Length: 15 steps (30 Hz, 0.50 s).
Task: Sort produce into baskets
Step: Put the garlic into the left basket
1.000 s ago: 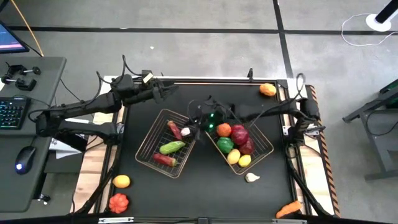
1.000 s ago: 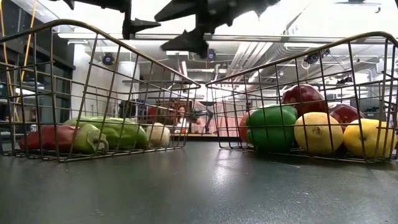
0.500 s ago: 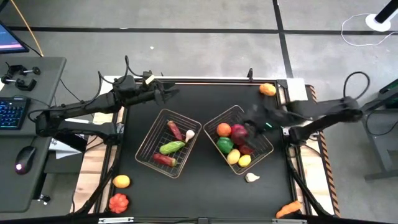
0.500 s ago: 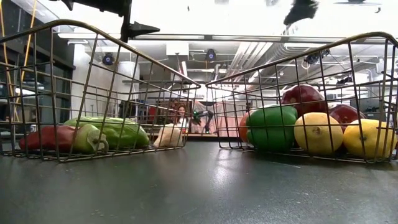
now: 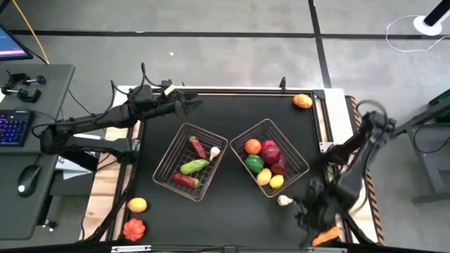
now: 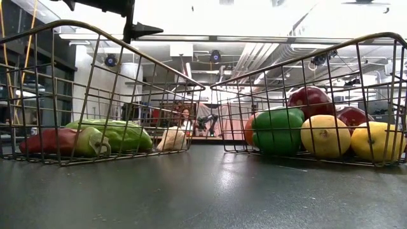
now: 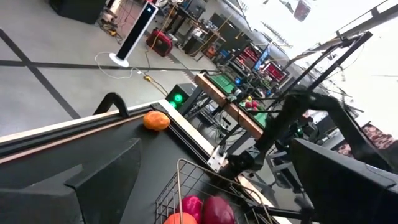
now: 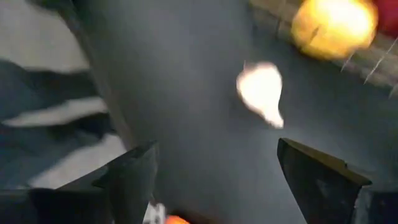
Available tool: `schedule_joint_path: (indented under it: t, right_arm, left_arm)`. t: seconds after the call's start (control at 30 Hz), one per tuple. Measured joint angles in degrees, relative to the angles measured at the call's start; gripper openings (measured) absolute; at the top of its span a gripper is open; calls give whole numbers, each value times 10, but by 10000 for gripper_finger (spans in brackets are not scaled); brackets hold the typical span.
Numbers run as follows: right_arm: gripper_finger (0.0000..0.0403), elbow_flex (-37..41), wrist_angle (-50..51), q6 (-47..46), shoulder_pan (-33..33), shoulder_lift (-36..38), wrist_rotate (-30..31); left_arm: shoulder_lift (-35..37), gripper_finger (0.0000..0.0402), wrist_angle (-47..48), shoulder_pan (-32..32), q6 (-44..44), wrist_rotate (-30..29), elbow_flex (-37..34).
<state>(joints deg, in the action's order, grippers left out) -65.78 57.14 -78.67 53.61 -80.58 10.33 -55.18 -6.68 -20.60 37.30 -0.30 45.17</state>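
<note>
Table [image 5: 232, 211]: black top, two wire baskets [image 5: 188, 161] in the middle with produce [image 5: 195, 166] inside.
Right gripper [image 5: 304, 211]: fingers wide apart, over the near right corner by a white piece [image 5: 285, 200].
Left gripper [image 5: 191, 105]: far left, fingers apart.
Room: grey floor, desk with keyboard [image 5: 13, 126] on the left.

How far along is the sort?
Four pieces lie in the left basket, seven in the right basket. Right end effector, open and empty, is beside the white piece. Still loose: that, carrot, orange, yellow fruit, red piece.
</note>
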Motion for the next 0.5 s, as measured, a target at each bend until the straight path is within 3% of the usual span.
schedule_joint_path:
  t: [0.17, 0.5]
  right_arm:
    - [321, 0, 1, -4, 35, -88, 10]
    - [321, 0, 0, 11, 0, -171, 77]
  left_arm:
    - [0, 398, 0, 0, 1, -13, 0]
    - [0, 398, 0, 0, 2, -15, 0]
